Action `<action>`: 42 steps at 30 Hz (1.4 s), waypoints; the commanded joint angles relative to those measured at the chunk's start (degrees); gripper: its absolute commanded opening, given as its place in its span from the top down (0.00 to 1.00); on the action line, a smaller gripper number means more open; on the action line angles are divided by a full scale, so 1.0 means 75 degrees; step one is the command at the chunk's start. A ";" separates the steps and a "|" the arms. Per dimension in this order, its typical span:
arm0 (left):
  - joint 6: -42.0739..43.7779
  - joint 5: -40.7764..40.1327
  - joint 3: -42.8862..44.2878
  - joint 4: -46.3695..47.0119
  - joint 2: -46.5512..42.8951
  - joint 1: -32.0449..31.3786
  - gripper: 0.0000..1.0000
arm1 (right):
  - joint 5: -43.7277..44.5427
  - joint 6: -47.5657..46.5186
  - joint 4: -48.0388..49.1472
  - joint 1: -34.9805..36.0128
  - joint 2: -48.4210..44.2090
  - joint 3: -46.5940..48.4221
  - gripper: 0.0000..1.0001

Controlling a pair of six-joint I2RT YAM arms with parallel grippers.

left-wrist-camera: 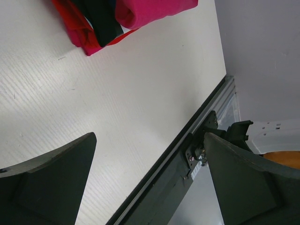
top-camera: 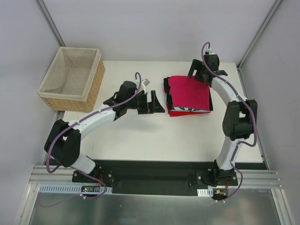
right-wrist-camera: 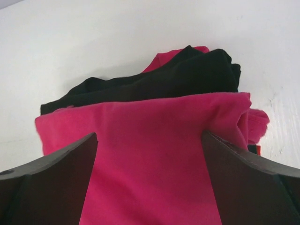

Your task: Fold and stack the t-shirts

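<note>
On the far right of the worktop (top-camera: 140,136) lies the stack of 4 t-shirts: the crimson-pink tee (top-camera: 189,92) folded flat on top, a black shirt (top-camera: 166,88) showing at the left edge, a blue-white patterned shirt (top-camera: 187,110) and a red shirt (top-camera: 186,114) at the near edge. The right arm's fingers (right-wrist-camera: 51,183) are spread apart over the pink tee's far edge, gripping nothing. The left arm's fingers (left-wrist-camera: 51,187) are also apart and empty, above bare worktop just left of the stack. The wicker basket (top-camera: 70,77) sits far left. Stacking looks nearly done. The next move probably calls for squaring the top layer or lifting clear without dragging cloth.
</note>
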 commanded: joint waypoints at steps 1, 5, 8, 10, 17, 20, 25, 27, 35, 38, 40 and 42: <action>0.0109 0.0199 0.0212 0.0253 0.0000 -0.0043 0.01 | -0.0089 0.0046 0.0301 -0.0159 0.0718 0.0697 0.03; 0.0167 0.0211 0.0247 0.0253 0.0000 -0.0043 0.01 | -0.0171 0.0011 0.0267 -0.0241 0.1515 0.1422 0.03; 0.0191 0.0246 0.0259 0.0253 0.0036 -0.0031 0.01 | -0.0336 0.0069 0.0126 -0.0335 0.2031 0.1752 0.03; 0.0214 0.0269 0.0271 0.0253 0.0105 -0.0020 0.01 | -0.0417 0.0093 0.0079 -0.0335 0.2184 0.1835 0.03; 0.0132 0.0305 0.0259 0.0265 -0.0011 -0.0019 0.01 | -0.0313 0.0059 0.0383 -0.0312 0.1133 0.1179 0.03; 0.0109 0.0176 0.0142 0.0265 -0.0315 0.0004 0.01 | -0.0137 -0.0071 0.0186 -0.0195 0.0313 0.1120 0.04; 0.0307 -0.0478 0.0398 -0.0518 -0.0901 0.0203 0.01 | 0.0354 -0.0516 -0.0296 0.0297 -0.1059 0.1120 0.03; 0.0553 -0.0796 0.0621 -0.1254 -0.1065 0.0285 0.01 | 0.0391 -0.0575 -0.0541 0.0660 -0.1691 0.1085 0.03; 0.1325 -0.2728 0.1126 -0.3330 -0.1639 0.0706 0.01 | 0.0391 -0.0540 -0.0917 0.2042 -0.3205 0.0149 0.03; 0.1864 -0.3877 0.1664 -0.4137 -0.1909 0.1291 0.01 | 0.0543 -0.0458 -0.0754 0.2441 -0.3791 -0.0682 0.03; 0.2100 -0.3844 0.2422 -0.4595 -0.1793 0.2131 0.01 | 0.0637 -0.0388 -0.0613 0.2617 -0.4049 -0.1325 0.03; 0.2357 -0.3937 0.2987 -0.5204 -0.1443 0.2627 0.01 | 0.0648 -0.0248 -0.0507 0.2875 -0.4331 -0.1644 0.03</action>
